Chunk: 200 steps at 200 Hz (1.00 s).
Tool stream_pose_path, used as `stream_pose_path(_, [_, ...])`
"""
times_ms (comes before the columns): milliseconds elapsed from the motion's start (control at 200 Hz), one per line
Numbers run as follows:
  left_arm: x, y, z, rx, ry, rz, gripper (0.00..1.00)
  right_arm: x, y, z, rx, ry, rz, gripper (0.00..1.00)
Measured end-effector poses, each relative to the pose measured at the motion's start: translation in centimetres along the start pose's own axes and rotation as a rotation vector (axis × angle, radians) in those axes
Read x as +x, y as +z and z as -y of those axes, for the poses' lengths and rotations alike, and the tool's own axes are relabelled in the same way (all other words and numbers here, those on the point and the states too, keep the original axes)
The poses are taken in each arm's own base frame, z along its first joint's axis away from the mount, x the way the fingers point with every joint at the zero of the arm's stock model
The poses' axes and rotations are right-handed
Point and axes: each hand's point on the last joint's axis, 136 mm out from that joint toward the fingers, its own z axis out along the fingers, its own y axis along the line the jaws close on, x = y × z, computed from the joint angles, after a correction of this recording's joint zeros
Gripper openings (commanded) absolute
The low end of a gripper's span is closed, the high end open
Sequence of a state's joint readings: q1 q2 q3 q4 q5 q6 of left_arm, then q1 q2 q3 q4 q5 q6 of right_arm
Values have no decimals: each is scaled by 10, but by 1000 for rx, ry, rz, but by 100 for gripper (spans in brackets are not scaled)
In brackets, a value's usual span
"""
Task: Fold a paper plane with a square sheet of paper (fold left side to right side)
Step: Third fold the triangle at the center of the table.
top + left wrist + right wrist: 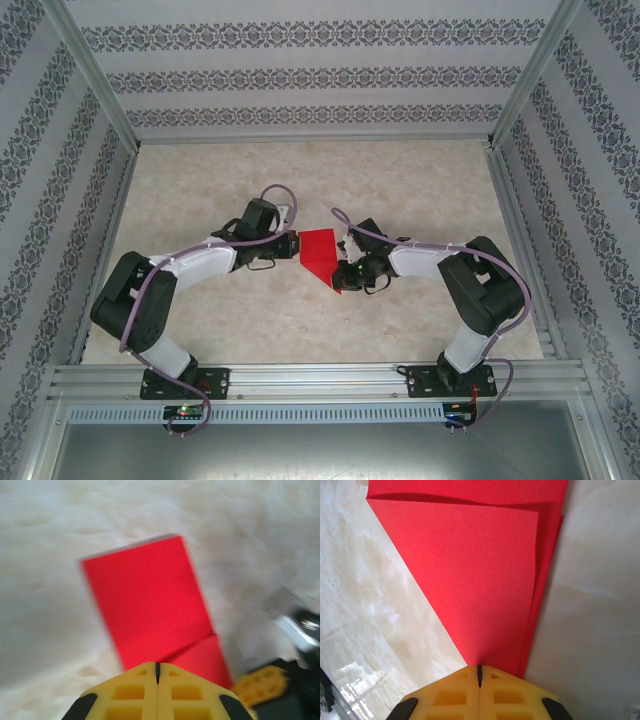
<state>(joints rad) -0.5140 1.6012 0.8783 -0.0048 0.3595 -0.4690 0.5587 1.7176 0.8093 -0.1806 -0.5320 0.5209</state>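
The folded red sheet of paper [320, 252] lies on the counter [400, 180]. The left end effector [292, 244] is closed at its left edge. The right end effector [345, 270] is closed on its near corner.

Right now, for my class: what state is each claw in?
Left claw: closed, tips at the red paper's edge; grip unclear.
Right claw: closed on the paper's corner.

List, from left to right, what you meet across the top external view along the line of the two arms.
Left arm → left tool → red sheet of paper → right tool → right arm.
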Motion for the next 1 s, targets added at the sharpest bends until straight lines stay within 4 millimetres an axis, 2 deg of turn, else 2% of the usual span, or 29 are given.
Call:
stream_pose_path(65, [12, 9, 20, 46, 18, -26, 4, 0, 0, 0, 0, 0, 0, 0])
stream_pose_path(145, [30, 24, 33, 77, 27, -73, 4, 0, 0, 0, 0, 1, 0, 0])
stream_pose_path(245, [52, 45, 32, 69, 20, -146, 4, 0, 0, 0, 0, 1, 0, 0])
stream_pose_path(325, [58, 57, 27, 55, 8, -176, 4, 0, 0, 0, 0, 4, 0, 0])
stream_pose_path(779, [53, 72, 22, 23, 7, -173, 3, 1, 0, 0, -3, 9, -3, 0])
stream_pose_path(999, [52, 74, 23, 25, 9, -173, 2, 9, -6, 5, 10, 20, -4, 0])
